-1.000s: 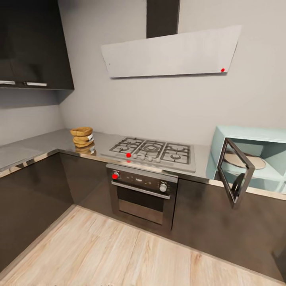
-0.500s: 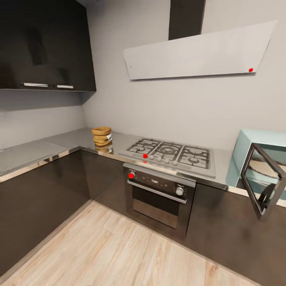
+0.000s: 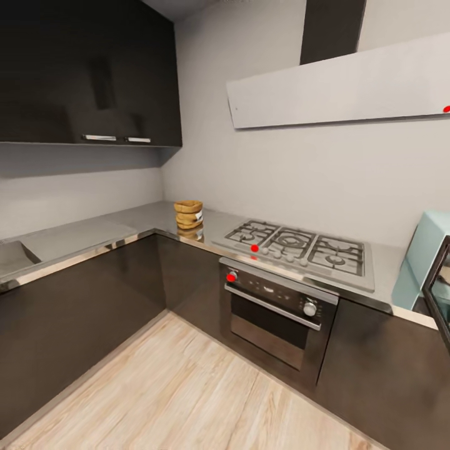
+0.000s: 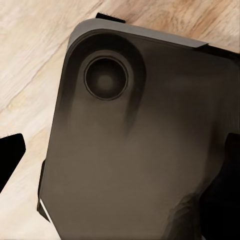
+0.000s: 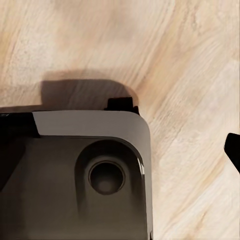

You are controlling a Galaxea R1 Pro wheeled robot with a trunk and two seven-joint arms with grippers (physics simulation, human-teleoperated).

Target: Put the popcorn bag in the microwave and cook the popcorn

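Note:
The popcorn bag [image 3: 188, 214], golden-tan and crumpled, stands upright on the pale grey countertop [image 3: 81, 234] near the corner, left of the gas hob [image 3: 300, 247]. At the head view's right edge I see part of the mint-blue microwave [image 3: 425, 256], its dark-framed door [image 3: 440, 294] swung open. My left gripper [image 4: 120, 162] is open, its dark fingertips [image 4: 10, 155] far apart over my own dark base [image 4: 130, 150] and the wood floor. My right gripper [image 5: 120, 150] also looks open, with one fingertip [image 5: 233, 150] at the frame's edge above the floor.
A black built-in oven [image 3: 278, 312] sits under the hob, with a grey hood [image 3: 344, 94] above. Dark cabinet fronts run along both counters and dark upper cabinets [image 3: 87, 69] hang at the left. A sink edge [image 3: 9, 256] shows far left. Light wood floor [image 3: 187, 387] lies in front.
The head camera has turned left, so the whole picture has slid right: the microwave now sits at the right edge and more of the left counter shows. The things themselves have not moved.

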